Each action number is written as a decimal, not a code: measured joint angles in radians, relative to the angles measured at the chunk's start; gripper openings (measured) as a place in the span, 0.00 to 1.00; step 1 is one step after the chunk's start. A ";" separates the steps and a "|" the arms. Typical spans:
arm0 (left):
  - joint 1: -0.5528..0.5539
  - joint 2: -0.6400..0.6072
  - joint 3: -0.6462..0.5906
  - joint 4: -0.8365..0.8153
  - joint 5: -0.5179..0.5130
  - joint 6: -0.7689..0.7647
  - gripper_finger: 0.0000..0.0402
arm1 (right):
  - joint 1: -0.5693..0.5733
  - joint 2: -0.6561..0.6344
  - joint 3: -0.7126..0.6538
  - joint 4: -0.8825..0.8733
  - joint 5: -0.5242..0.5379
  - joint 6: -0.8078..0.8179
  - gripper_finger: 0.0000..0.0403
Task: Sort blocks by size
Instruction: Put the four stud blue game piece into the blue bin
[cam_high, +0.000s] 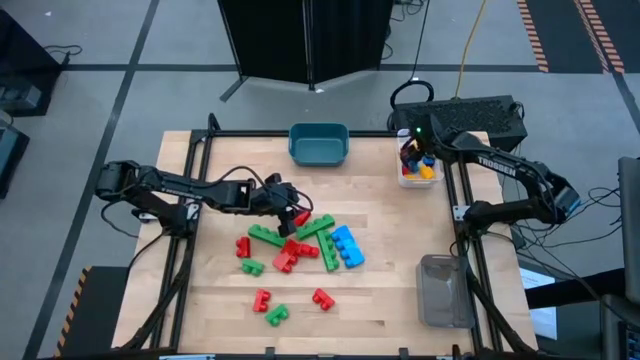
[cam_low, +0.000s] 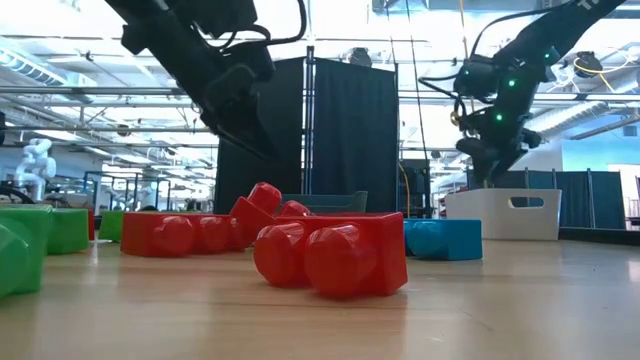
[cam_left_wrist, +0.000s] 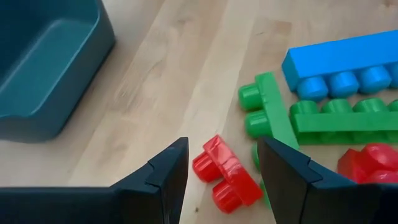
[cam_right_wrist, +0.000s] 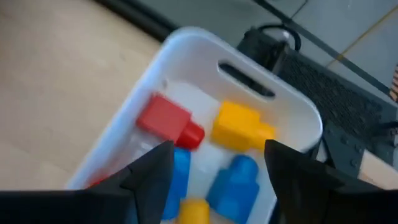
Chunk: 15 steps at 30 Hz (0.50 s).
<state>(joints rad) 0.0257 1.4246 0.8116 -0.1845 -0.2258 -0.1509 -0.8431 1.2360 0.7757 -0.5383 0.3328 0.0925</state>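
Red, green and blue blocks (cam_high: 300, 245) lie loose mid-table. My left gripper (cam_high: 296, 208) hovers open at the pile's far edge, tilted downward. One small red block (cam_left_wrist: 225, 177) lies on the wood below, showing between its fingers, with no contact that I can see. Beside it lie a long blue block (cam_left_wrist: 342, 59) and green blocks (cam_left_wrist: 273, 109). My right gripper (cam_right_wrist: 214, 180) hangs open above the white bin (cam_right_wrist: 186, 43) at the far right. Inside the bin rest a red block (cam_right_wrist: 165, 118), a yellow block (cam_right_wrist: 239, 127) and blue blocks (cam_right_wrist: 233, 183).
A teal bin (cam_high: 318, 143) stands at the far middle, close to my left gripper. A clear bin (cam_high: 443, 290) sits at the near right. More small red and green blocks (cam_high: 272, 305) lie toward the near edge. Bare wood stretches between the pile and the right-hand bins.
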 joint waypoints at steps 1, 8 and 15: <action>0.000 0.000 0.000 -0.003 -0.008 0.000 0.44 | 0.006 -0.003 0.000 0.021 -0.017 0.000 0.59; 0.000 0.000 0.000 -0.013 -0.025 0.000 0.44 | 0.092 -0.040 0.000 0.223 -0.170 -0.020 0.55; -0.008 0.000 0.000 -0.016 -0.025 -0.028 0.44 | 0.221 -0.042 0.000 0.244 -0.315 -0.085 0.53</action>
<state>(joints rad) 0.0178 1.4246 0.8116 -0.2008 -0.2507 -0.1786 -0.6224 1.1940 0.7757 -0.2940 0.0182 0.0077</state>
